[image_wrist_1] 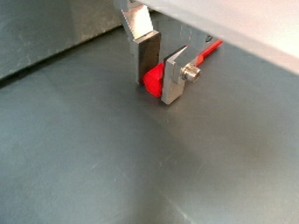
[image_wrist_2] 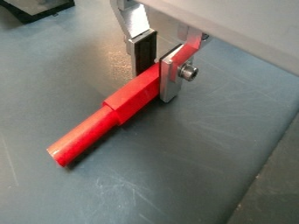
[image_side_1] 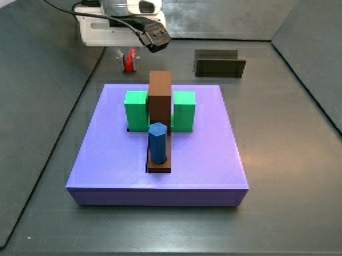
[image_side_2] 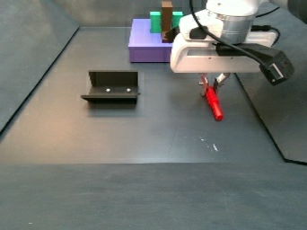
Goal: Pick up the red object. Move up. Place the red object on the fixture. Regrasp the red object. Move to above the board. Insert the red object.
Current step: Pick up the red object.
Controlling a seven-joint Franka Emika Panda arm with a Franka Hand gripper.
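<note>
The red object (image_wrist_2: 100,122) is a thin red peg lying flat on the dark floor. It also shows in a wrist view (image_wrist_1: 151,83) and in both side views (image_side_2: 217,106) (image_side_1: 130,64). My gripper (image_wrist_2: 156,77) is down at floor level over one end of the peg, its jaws shut on that end from both sides. It shows in both side views too (image_side_2: 211,83) (image_side_1: 130,52). The fixture (image_side_2: 110,87) stands apart on the floor and also shows in a side view (image_side_1: 221,65). The purple board (image_side_1: 201,160) lies beyond the peg.
On the board stand two green blocks (image_side_1: 136,110), a brown upright bar (image_side_1: 160,95) and a blue peg (image_side_1: 156,142). The board also shows at the far wall in a side view (image_side_2: 144,47). Grey walls ring the floor.
</note>
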